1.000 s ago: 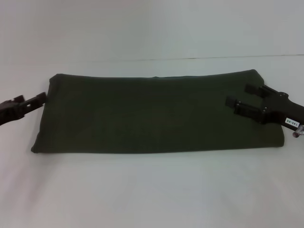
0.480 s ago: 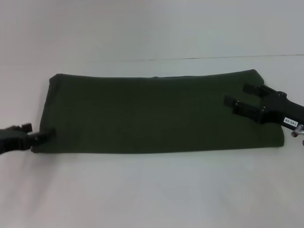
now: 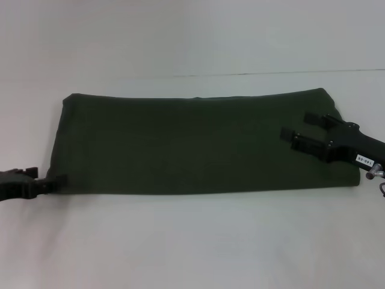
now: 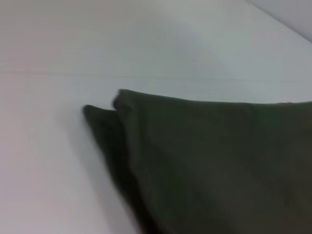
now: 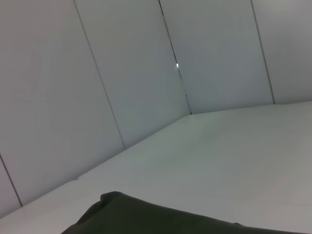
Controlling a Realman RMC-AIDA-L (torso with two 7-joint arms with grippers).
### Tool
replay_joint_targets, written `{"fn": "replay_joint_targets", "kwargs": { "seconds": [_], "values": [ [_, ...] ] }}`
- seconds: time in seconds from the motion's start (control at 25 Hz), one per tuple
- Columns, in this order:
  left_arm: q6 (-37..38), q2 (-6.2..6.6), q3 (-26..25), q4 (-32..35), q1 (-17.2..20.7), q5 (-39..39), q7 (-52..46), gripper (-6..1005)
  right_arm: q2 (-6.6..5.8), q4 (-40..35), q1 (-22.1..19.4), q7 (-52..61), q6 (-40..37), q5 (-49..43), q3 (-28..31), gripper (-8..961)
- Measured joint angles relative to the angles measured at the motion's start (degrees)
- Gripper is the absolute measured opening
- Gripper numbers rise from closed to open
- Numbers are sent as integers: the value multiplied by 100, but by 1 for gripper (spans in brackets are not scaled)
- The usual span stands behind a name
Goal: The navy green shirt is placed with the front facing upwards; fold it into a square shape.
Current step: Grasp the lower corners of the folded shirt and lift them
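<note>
The navy green shirt (image 3: 198, 144) lies on the white table (image 3: 192, 241) as a long flat band running left to right, with no lettering or collar showing. My left gripper (image 3: 55, 183) sits at table height against the band's near left corner, touching the cloth. My right gripper (image 3: 295, 125) hovers open over the band's right end, its two dark fingers spread and pointing left with nothing between them. The left wrist view shows a layered corner of the shirt (image 4: 219, 161) close up. In the right wrist view only an edge of the shirt (image 5: 146, 219) shows.
The white table extends well in front of the shirt and behind it to a pale wall (image 3: 192, 36). Wall panels with thin seams (image 5: 170, 44) stand beyond the table's far side. Nothing else lies on the surface.
My left gripper came down from the shirt's left edge, near the far corner, to its near left corner. The right gripper crept slightly left over the cloth.
</note>
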Motion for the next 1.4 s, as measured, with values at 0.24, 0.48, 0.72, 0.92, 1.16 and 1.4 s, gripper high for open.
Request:
{"fn": "replay_joint_targets", "kwargs": {
  "seconds": [0.24,0.48,0.72,0.92,1.16,1.4],
  "values": [
    [-74,2,18,5,14,58,-62,888,0,17,-10,0,-6,-4,0,928],
    [-27,2,42,-20,-17,153,-120,888,-1,66,-9,0,-11,3,0,928],
    [-37,2,114,-64,-63,194,-168,795,0,66,-9,0,-11,17,0,927],
    [-67,2,243,-67,-72,251,-254,771,-1,66,-9,0,-11,19,3,927],
    [-156,-28,248,-10,-55,217,-244,716,-1,66,-69,9,-7,24,49,927],
    [-178,-30,249,-8,-122,208,-236,586,-65,-4,-287,241,92,23,56,928]
  ]
}}
